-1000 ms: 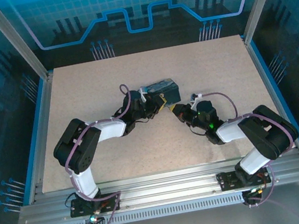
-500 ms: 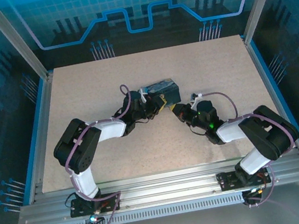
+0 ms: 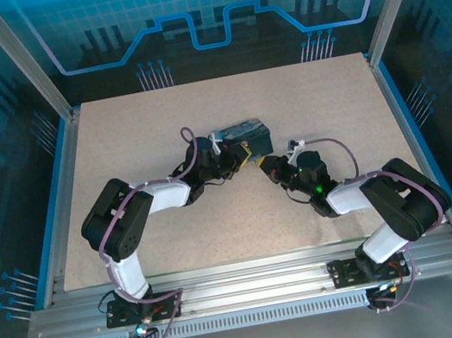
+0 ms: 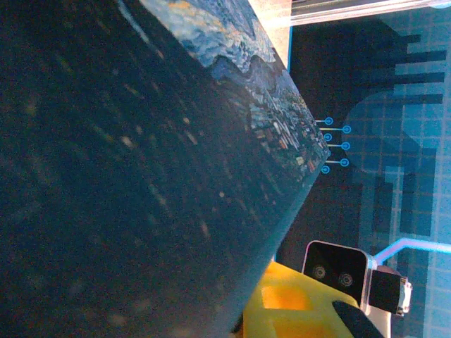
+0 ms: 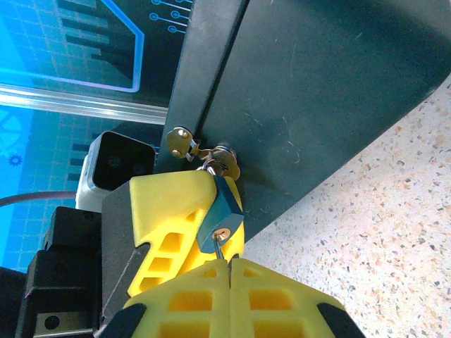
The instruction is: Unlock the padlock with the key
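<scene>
The padlock (image 5: 220, 211), a small blue-green block with a brass keyhole, hangs from the brass hasp (image 5: 211, 156) of the dark tin (image 5: 310, 91). My left gripper's yellow fingers (image 5: 169, 204) are shut on the padlock's body from both sides. My right gripper (image 5: 229, 264) is shut on the key (image 5: 220, 248), whose blade sits in the keyhole. From above, the left gripper (image 3: 240, 159) and right gripper (image 3: 267, 165) meet at the tin's (image 3: 242, 135) near corner. The tin (image 4: 141, 176) looms close in the left wrist view, with a yellow finger (image 4: 296, 306) below it.
The tin, printed with a blue night sky, lies mid-table on the speckled tabletop (image 3: 132, 133). Blue rails and glass walls (image 3: 57, 155) ring the table. Open tabletop lies to the left, right and far side of the tin.
The right gripper has stayed still beside the left gripper and tin. The left arm and tin have stayed put.
</scene>
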### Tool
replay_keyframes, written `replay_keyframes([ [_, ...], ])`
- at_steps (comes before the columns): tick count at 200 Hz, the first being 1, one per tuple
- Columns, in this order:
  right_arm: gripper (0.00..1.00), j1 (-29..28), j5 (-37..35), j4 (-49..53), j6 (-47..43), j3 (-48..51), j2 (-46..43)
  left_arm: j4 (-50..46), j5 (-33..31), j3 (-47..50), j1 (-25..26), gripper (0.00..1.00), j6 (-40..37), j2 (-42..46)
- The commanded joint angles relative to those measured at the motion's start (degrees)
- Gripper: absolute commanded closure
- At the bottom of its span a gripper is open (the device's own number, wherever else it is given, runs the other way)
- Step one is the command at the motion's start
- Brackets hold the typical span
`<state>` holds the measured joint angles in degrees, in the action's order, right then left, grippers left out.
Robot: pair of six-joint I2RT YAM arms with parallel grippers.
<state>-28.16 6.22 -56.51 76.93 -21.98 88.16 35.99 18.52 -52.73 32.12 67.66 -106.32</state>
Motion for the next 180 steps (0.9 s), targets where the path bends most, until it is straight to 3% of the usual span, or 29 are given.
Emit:
replay_keyframes([
  [1, 1.0, -0.02, -0.51, -1.72, -0.85, -1.67, 1.02, 3.11, 1.82, 0.48, -0.13, 1.0, 1.02, -0.82],
  [180, 1.0, -0.03, -0.59, -8.64, 3.41, -2.03, 4.4, 4.86, 2.74, 0.96, -0.2, 1.0, 2.11, -1.43],
])
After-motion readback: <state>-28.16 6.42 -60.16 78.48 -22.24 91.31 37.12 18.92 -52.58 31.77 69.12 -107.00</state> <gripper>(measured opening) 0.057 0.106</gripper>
